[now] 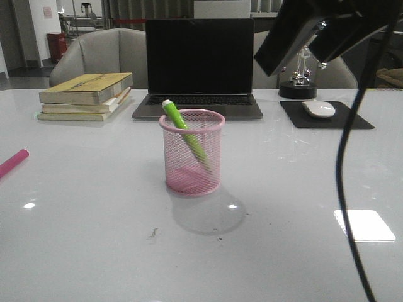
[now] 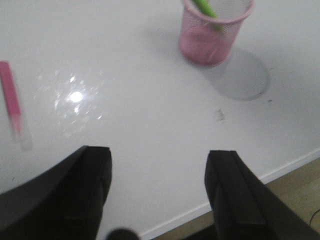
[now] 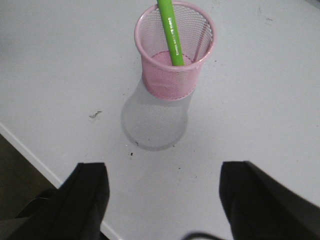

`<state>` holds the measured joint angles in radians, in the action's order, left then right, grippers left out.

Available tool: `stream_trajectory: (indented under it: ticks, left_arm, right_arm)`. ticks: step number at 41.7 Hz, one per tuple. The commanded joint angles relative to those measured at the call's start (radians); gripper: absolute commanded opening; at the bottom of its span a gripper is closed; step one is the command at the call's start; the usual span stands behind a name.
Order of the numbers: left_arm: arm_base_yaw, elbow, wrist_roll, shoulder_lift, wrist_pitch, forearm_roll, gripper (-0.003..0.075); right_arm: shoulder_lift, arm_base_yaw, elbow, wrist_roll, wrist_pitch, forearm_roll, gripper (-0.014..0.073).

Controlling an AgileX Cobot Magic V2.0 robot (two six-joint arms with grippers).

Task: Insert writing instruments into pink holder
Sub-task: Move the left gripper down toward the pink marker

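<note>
The pink mesh holder stands mid-table, also in the left wrist view and the right wrist view. The lime green marker leans inside it, pale tip poking over the rim. The magenta marker lies flat on the table at the far left. My left gripper is open and empty over the table's front edge, between the magenta marker and the holder. My right gripper is open and empty, short of the holder. In the front view only the right gripper's fingers show.
A stack of books lies at the back left, a laptop behind the holder, and a mouse on a black pad at the back right. A black cable hangs down on the right.
</note>
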<state>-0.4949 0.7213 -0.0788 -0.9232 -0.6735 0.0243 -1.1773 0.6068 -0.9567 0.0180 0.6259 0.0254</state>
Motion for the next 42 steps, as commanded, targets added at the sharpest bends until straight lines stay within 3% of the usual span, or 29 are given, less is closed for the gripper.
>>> stream_trajectory:
  ticks: [1,8,18,31,42]
  left_arm:
    - [0.093,0.075,-0.015,-0.063,0.011,0.013,0.0477]
    - [0.285,0.158,-0.013,-0.217,0.009,0.013,0.0582]
    - [0.42,0.325,-0.003,-0.495,-0.016,0.013,0.0582]
    - [0.465,0.567,0.018,-0.84,-0.061,0.013,0.0582]
    - [0.465,0.728,0.029,-1.007,-0.084,-0.009,0.058]
  right_arm:
    - [0.071,0.003,-0.003,-0.003,-0.053,0.004,0.057]
    - [0.091,0.003,0.018,-0.003,-0.055,0.004,0.057]
    - [0.091,0.003,0.018,-0.003,-0.059,0.004,0.057]
    - [0.091,0.003,0.018,-0.003,-0.059,0.004,0.057]
    - [0.091,0.003,0.018,-0.003,-0.062,0.004,0.057]
